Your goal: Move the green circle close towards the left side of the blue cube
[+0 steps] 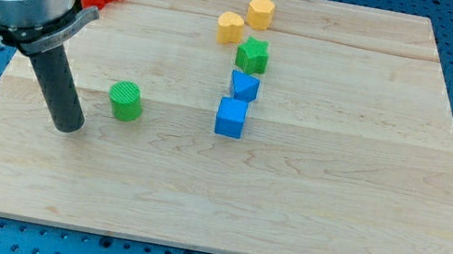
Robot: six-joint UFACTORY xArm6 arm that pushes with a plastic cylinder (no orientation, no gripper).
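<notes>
Green circle (pixel 125 101), upright ribbed cylinder, well apart to the view's left of the blue cube (pixel 231 117)

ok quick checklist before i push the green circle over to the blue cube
1. My tip sits to the view's left of the green circle, apart from it: ok.
2. Tip lined up for a push straight right: not ok, it sits a little lower in the view.
3. Path from the circle to the blue cube is bare board: ok.
4. Cube's left side is free: ok.
5. Other blue block and green star lie above the cube, off the path: ok.
</notes>
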